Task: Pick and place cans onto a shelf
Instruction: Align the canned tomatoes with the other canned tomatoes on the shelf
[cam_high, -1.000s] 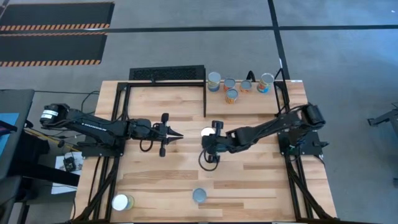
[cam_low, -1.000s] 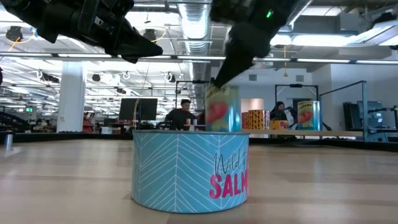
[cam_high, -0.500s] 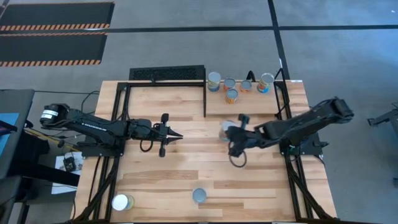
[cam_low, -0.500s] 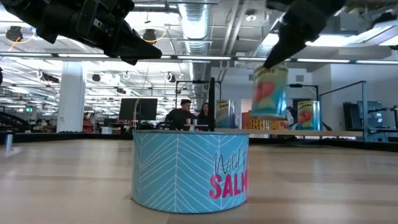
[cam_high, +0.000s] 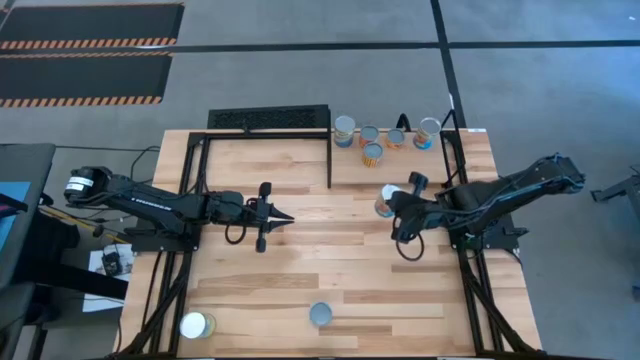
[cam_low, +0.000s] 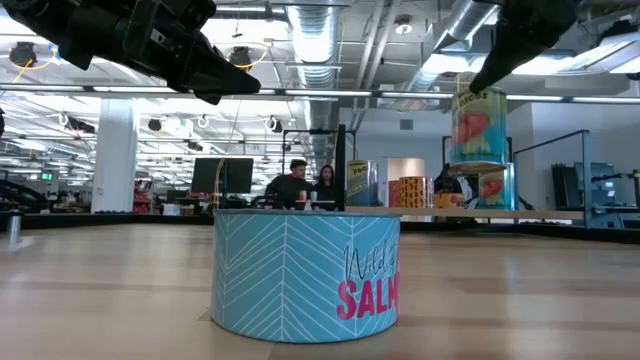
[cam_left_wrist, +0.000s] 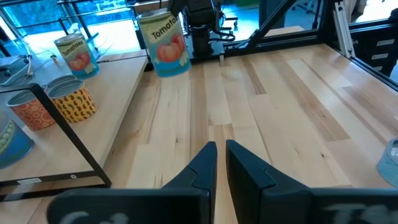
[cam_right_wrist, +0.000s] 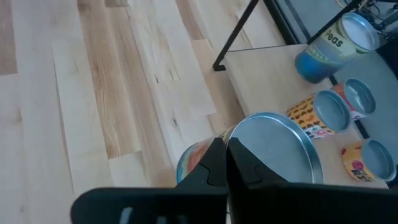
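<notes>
My right gripper (cam_high: 393, 206) is shut on a tomato can (cam_high: 384, 200) with a red and yellow label. It holds the can in the air just off the near edge of the shelf (cam_high: 422, 166), a raised light-wood board at the far right. Several cans (cam_high: 372, 153) stand on the shelf. A blue salmon can (cam_high: 321, 315) stands near the table's front edge, and a white and yellow can (cam_high: 197, 325) stands at the front left. My left gripper (cam_high: 286, 217) is shut and empty over the table's middle left. My right gripper pinches the tomato can at its top rim (cam_right_wrist: 231, 138), the two fingers close together across the rim's edge. The fingers (cam_low: 497, 68) slant down onto it from the table's right. The can (cam_low: 478, 127) hangs below them, lifted clear and slightly tilted.
Thin black bars (cam_high: 330, 150) frame the shelf and the table's sides. A black grille (cam_high: 268, 118) lies at the far edge. Bare tabletop (cam_high: 330, 260) lies between the two arms. People show in the room beyond the table (cam_low: 292, 185).
My right gripper has carried the tomato can from the table's middle toward the right and far edge, up to the shelf's near edge. The can has risen higher and stays in the hold.
</notes>
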